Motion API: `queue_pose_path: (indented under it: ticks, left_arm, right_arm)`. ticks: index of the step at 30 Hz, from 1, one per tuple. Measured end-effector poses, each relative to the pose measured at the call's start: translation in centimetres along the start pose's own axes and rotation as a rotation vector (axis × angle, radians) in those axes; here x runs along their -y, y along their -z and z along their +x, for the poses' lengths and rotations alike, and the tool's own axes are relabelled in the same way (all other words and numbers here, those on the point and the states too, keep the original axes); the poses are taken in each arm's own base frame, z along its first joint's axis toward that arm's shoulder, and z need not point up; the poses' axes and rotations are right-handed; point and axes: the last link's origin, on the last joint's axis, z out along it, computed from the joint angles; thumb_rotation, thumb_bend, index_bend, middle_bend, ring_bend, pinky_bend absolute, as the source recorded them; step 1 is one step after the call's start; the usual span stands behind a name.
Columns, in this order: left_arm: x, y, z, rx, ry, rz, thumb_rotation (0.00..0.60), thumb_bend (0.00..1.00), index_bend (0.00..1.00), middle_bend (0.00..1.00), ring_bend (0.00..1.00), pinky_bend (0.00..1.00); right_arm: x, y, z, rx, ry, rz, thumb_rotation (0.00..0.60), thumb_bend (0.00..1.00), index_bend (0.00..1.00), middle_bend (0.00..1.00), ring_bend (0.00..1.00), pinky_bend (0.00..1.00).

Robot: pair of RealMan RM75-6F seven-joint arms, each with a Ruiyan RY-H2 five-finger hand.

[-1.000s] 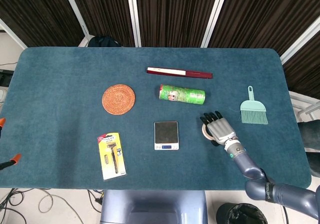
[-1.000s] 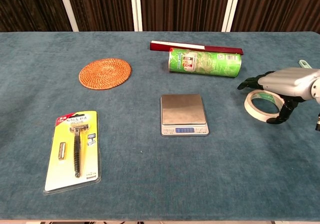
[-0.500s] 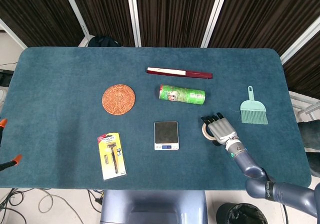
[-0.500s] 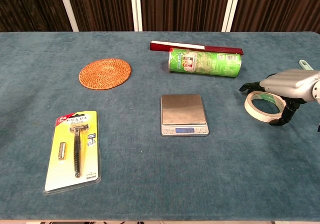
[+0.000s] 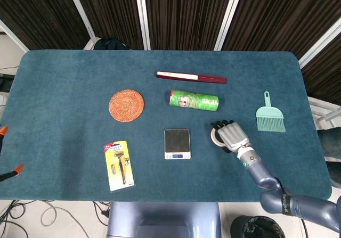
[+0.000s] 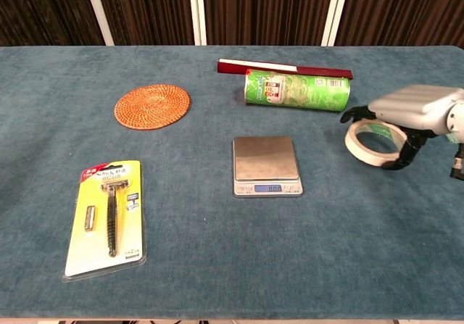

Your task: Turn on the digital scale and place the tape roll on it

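The digital scale lies flat near the table's middle, and its front display is lit with digits. The cream tape roll hangs tilted just above the cloth, to the right of the scale. My right hand grips it, with fingers over the top rim and the thumb at the near side. A gap of bare cloth separates the roll from the scale. My left hand shows only at the left edge of the head view.
A green cylindrical pack and a long dark red box lie behind the scale. A woven coaster and a razor in yellow packaging are on the left. A teal hand brush lies at the right.
My right hand has closed on the tape roll, lifted it off the cloth and carried it slightly left towards the scale. The roll now tilts.
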Motion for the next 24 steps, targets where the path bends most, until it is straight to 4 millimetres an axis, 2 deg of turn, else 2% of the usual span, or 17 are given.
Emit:
queue_pose_path:
  ticks: [5, 9, 17, 24]
  left_arm:
    - [0.1, 0.0, 0.2, -0.003, 0.009, 0.003, 0.600, 0.04, 0.00, 0.00, 0.00, 0.00]
    - [0.3, 0.0, 0.3, -0.006, 0.016, 0.007, 0.600, 0.04, 0.00, 0.00, 0.00, 0.00]
    - [0.5, -0.1, 0.4, 0.002, 0.021, 0.005, 0.600, 0.04, 0.00, 0.00, 0.00, 0.00]
    - [0.7, -0.2, 0.5, 0.002, 0.027, 0.008, 0.600, 0.04, 0.01, 0.00, 0.00, 0.00]
  right_arm:
    - [2.0, -0.7, 2.1, -0.040, -0.005, 0.052, 0.600, 0.36, 0.25, 0.27, 0.48, 0.61]
    - [3.8, -1.6, 3.2, -0.055, -0.013, 0.088, 0.600, 0.36, 0.26, 0.27, 0.48, 0.65]
    - [7.6, -3.0, 4.5, -0.058, -0.015, 0.144, 0.600, 0.36, 0.24, 0.27, 0.48, 0.73]
    - [11.0, -3.6, 4.8, -0.053, 0.008, 0.196, 0.600, 0.36, 0.23, 0.27, 0.47, 0.78]
